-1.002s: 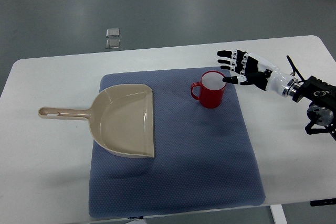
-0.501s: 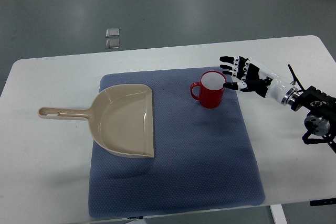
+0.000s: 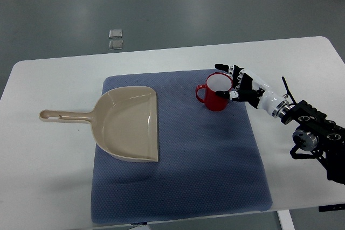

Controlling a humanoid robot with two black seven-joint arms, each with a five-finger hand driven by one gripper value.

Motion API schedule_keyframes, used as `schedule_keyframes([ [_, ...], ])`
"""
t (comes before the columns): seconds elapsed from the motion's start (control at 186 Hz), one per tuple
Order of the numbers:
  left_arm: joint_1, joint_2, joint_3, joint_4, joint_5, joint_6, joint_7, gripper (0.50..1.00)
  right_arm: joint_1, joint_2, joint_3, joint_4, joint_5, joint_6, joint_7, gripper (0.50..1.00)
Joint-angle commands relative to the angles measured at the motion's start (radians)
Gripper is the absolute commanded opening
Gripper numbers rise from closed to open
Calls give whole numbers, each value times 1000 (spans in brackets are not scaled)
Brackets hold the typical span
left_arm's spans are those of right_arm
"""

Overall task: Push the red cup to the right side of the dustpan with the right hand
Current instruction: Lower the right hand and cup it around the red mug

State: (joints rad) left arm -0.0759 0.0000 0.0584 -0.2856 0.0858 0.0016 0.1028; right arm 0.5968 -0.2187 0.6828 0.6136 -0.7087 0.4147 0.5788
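Contact step: right robot hand, fingers spread, gripping nothing, touching cup on its right-edge side. Next: push cup left toward dustpan.

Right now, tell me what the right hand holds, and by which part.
Nothing is held. The right hand rests open against the red cup's right side.

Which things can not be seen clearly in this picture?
- Right side of the red ceramic cup: top view, covered by the black-and-white right hand.
- Two small square objects on the floor: top view, too small to identify.
- Left hand: out of frame.
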Motion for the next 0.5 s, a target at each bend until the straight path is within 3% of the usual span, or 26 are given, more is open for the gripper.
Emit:
schedule_keyframes([
  [0.0,1,0,0,0,0,0,0,1000,-5,12,-2,0,0,-4,3,934],
  [0.496,1,0,0,2,0,0,0,1000,-5,44,-28,-5,-2,-54,10,934],
])
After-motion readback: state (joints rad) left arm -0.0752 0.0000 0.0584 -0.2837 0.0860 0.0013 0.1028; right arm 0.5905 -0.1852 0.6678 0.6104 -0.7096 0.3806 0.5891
